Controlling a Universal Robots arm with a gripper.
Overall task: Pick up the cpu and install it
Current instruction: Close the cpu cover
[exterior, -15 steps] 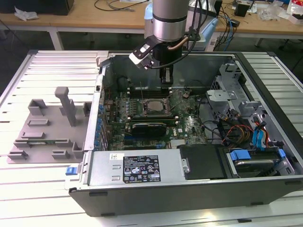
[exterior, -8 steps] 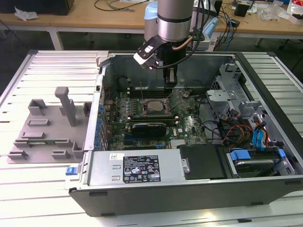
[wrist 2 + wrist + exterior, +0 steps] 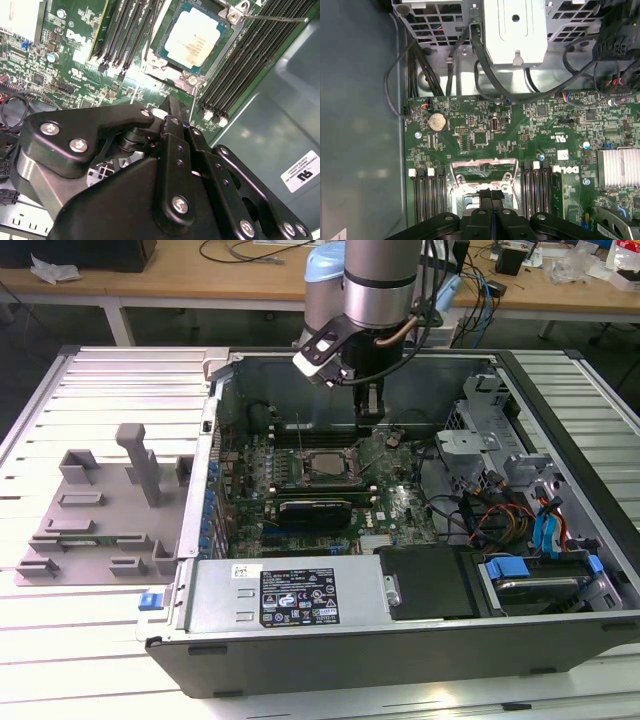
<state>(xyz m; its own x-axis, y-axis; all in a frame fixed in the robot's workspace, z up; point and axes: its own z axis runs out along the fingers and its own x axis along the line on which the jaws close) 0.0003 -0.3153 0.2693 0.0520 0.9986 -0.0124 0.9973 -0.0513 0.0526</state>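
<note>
Hovering inside the open computer case, the end effector has its two black fingers clenched together with nothing between them (a thin seam is all that parts them in the first wrist view). It hangs over the green motherboard without touching it.

The cpu is not in its grasp. It lies flat in the socket frame, silver top up, a little beyond the fingertips and apart from them. In the exterior view it sits nearer the camera than the end effector and slightly to the exterior view's left.

Rows of black memory slots run along both sides of the socket, close to the fingers. A thin wire lever lies across the slots past the cpu's far corner.

Farther out on the board are a coin battery and a finned heat sink. Dark cables loop down from a metal drive cage. A long black card lies on the near side of the socket, and beyond it, against the case's near wall, sits the power supply.

Outside the case, on the slatted surface to the exterior view's left, rests a grey fixture plate.
</note>
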